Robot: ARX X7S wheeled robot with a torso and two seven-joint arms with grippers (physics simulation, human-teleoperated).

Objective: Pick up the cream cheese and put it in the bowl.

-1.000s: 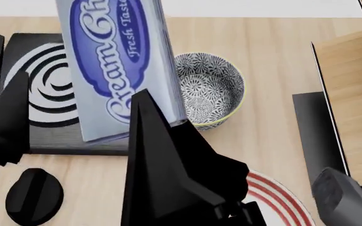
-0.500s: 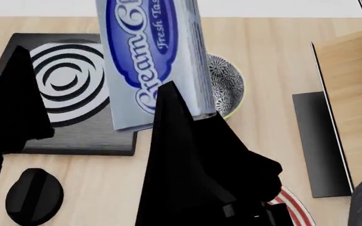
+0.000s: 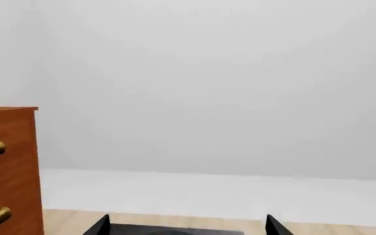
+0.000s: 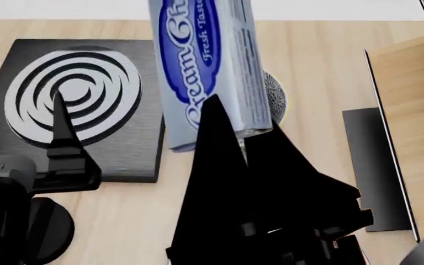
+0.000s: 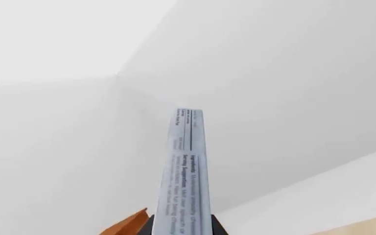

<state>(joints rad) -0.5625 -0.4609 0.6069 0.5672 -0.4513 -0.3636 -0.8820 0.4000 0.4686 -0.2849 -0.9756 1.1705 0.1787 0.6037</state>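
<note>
My right gripper [image 4: 234, 141] is shut on the cream cheese [image 4: 208, 66], a light-blue box with a dark-blue oval, held upright high above the table. In the right wrist view the box's edge [image 5: 186, 171] stands between the two fingers. The box hides nearly all of the blue-and-white bowl [image 4: 274, 95]; only a sliver of its rim shows to the box's right. My left gripper [image 4: 63, 132] is open and empty over the black stove plate [image 4: 127, 154]; its two fingertips [image 3: 103, 226] stand far apart in the left wrist view.
A black knob [image 4: 53, 226] lies at the lower left. A black mat [image 4: 370, 165] and a wooden cabinet [image 4: 411, 99] stand at the right. A brown drawer unit with brass handles [image 3: 8, 171] shows in the left wrist view.
My right gripper has carried the cream cheese to the right, and it now covers most of the bowl. My left gripper has moved right and inward over the stove plate.
</note>
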